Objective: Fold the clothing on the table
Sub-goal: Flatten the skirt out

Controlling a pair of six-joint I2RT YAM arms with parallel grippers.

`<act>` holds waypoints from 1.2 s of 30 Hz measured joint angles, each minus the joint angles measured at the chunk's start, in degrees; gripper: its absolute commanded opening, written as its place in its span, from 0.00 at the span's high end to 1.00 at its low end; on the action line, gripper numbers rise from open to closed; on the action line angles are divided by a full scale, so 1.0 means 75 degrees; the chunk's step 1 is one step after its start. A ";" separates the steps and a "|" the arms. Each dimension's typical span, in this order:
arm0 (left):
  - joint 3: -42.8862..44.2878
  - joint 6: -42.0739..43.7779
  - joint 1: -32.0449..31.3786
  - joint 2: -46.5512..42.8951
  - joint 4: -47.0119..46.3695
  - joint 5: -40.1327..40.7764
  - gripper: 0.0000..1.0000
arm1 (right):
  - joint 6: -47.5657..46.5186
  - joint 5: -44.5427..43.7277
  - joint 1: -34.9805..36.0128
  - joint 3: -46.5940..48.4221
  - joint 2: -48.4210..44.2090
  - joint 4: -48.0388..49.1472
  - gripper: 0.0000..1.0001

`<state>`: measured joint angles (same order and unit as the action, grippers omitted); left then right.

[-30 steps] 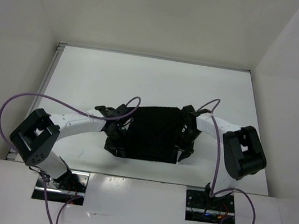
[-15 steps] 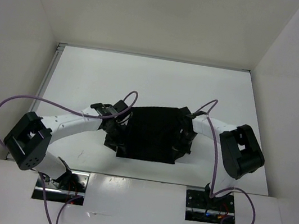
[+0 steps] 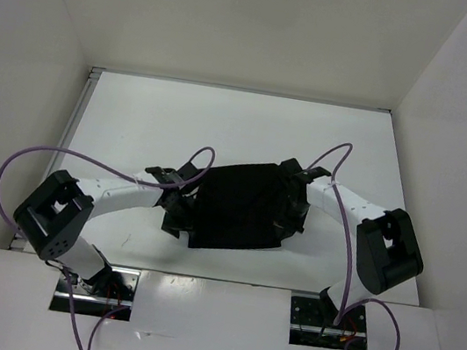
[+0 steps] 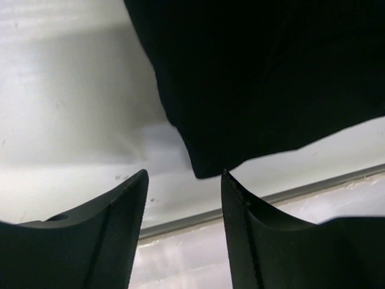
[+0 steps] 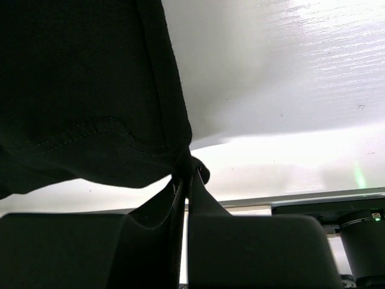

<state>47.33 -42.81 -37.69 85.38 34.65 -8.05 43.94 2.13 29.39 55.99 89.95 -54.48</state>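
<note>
One garment (image 3: 242,207); one bench (image 3: 250,124); two arms, left (image 3: 115,192) and right (image 3: 348,207); two end effectors, left (image 3: 178,213) and right (image 3: 292,218); two purple cables, left (image 3: 18,159) and right (image 3: 347,255).

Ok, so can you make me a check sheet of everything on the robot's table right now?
Surface: glossy white table, metal rail along its left edge.
Job's things: black clothing laid fairly flat mid-table between the arms.
Clutter: nothing seen.
Hands: left hand open at a clothing corner, not gripping; right hand shut on the clothing's edge.
Cables: purple cables loop off both arms.
Surroundings: white walls on three sides.
</note>
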 measured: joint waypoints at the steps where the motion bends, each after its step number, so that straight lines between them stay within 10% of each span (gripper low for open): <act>1: -0.0009 -0.0015 0.0000 0.0064 -0.0105 0.0017 0.43 | 0.0012 0.0003 0.0000 0.0000 0.0000 -0.0006 1.00; 13: 0.0020 -0.0277 0.0026 0.0842 -0.1061 -0.0434 1.00 | 0.0058 0.0035 0.0000 -0.0067 -0.0003 0.0000 1.00; 22: 0.0694 0.0067 0.0067 0.0909 -0.0612 -0.0656 1.00 | 0.0067 -0.0020 -0.0003 0.0525 -0.0277 -0.0286 1.00; 36: 0.6199 0.1559 0.2841 0.1279 -0.0586 -0.0379 1.00 | -0.1693 -0.0006 -0.1845 0.7411 0.1606 -0.0108 1.00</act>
<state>93.82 -31.11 -16.38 94.98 30.26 -10.90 31.24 2.09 15.55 111.57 102.00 -55.29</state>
